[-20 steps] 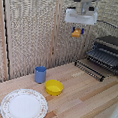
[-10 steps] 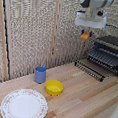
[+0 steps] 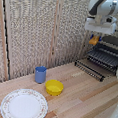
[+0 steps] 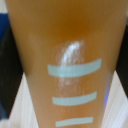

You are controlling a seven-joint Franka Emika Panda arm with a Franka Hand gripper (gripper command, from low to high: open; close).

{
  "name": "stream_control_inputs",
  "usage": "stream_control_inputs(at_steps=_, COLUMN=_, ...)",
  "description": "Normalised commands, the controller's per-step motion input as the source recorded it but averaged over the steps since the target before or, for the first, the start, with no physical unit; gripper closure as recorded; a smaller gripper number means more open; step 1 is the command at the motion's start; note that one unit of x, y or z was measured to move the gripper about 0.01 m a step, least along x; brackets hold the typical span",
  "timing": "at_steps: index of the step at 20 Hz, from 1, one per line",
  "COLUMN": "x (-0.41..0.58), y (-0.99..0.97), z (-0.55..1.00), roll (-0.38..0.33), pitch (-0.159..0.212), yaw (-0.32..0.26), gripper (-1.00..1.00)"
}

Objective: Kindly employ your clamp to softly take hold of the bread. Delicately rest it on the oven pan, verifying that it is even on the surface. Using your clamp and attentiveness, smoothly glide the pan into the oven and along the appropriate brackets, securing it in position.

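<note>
The bread [image 3: 93, 41], a small orange-brown piece, hangs in the air with my gripper [image 3: 94, 37] shut on it. It is above the far end of the oven pan [image 3: 102, 59], a dark wire rack with parallel bars that sticks out in front of the oven [image 3: 116, 42] at the exterior view's right. In the wrist view the bread [image 4: 65, 55] fills nearly the whole picture, glossy, with pale stripes across it. My fingers show only in part there, at the edges.
A blue cup [image 3: 40, 74], a round yellow bowl [image 3: 54, 87] and a patterned white plate [image 3: 23, 104] stand on the wooden table [image 3: 82, 96] at the exterior view's left. A slatted wall runs behind.
The gripper has carried the bread toward the exterior view's right and slightly down, from over the table to above the rack.
</note>
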Motion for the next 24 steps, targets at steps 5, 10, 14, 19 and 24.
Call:
stream_control_inputs(at_steps=5, x=0.029, y=-0.85, z=-0.17, roll=0.064, pitch=0.004, yaw=-0.045, gripper=1.0)
stream_control_inputs(at_steps=10, x=0.089, y=-0.68, z=-0.13, roll=0.07, pitch=0.0, yaw=-0.036, gripper=1.0)
stream_control_inputs(at_steps=14, x=0.022, y=-0.41, z=-0.05, roll=0.048, pitch=-0.044, yaw=-0.043, gripper=1.0)
stream_control_inputs(at_steps=19, x=0.028, y=-0.51, z=0.0, roll=0.084, pitch=-0.146, yaw=-0.046, gripper=1.0)
stream_control_inputs(at_steps=24, x=0.03, y=-0.25, z=-0.04, roll=0.052, pitch=-0.047, yaw=-0.036, gripper=-1.0)
